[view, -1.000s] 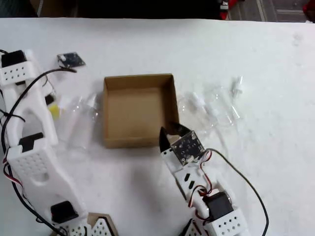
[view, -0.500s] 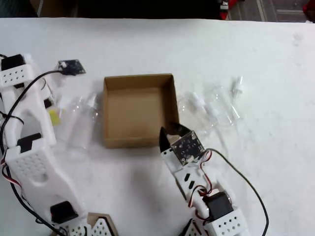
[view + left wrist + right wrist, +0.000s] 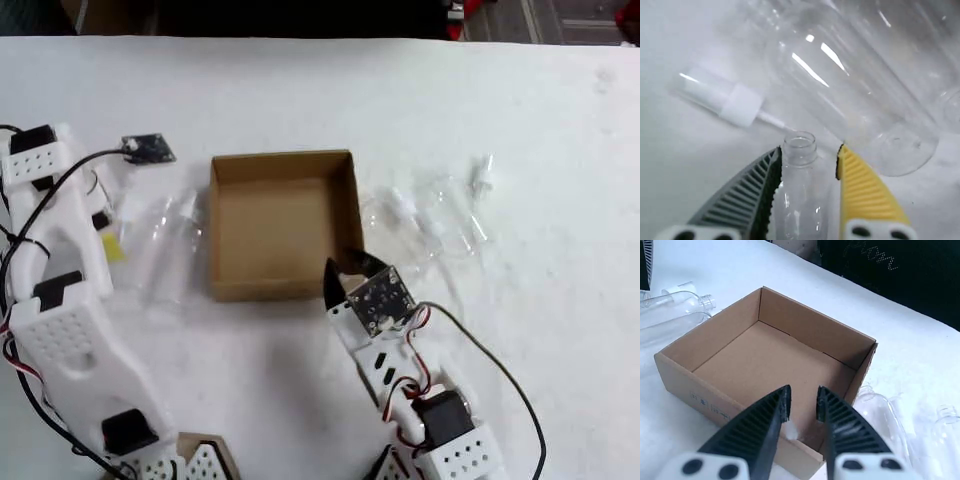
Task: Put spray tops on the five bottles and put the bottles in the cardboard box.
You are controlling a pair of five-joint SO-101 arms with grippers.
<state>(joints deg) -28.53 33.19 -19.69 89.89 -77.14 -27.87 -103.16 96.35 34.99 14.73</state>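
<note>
A small clear bottle [image 3: 800, 200] lies between the grey and yellow fingers of my left gripper [image 3: 807, 155], which is shut on it just below the open neck. A white spray top [image 3: 740, 102] lies on the table just beyond the neck, beside larger clear bottles [image 3: 860, 85]. From above, that gripper [image 3: 118, 238] sits among the bottles [image 3: 165, 250] to the left of the cardboard box [image 3: 282, 158]. My right gripper [image 3: 802, 392] hovers at the box's near right corner [image 3: 350, 268], its black fingers a narrow gap apart with nothing clearly held.
More clear bottles [image 3: 420, 225] and a loose spray top [image 3: 483, 170] lie to the right of the box. The open box [image 3: 810, 322] holds nothing. Both arms' white bodies and cables occupy the near edge of the table.
The left arm has moved towards the bottles left of the box and nudged them slightly. The right arm has not moved.
</note>
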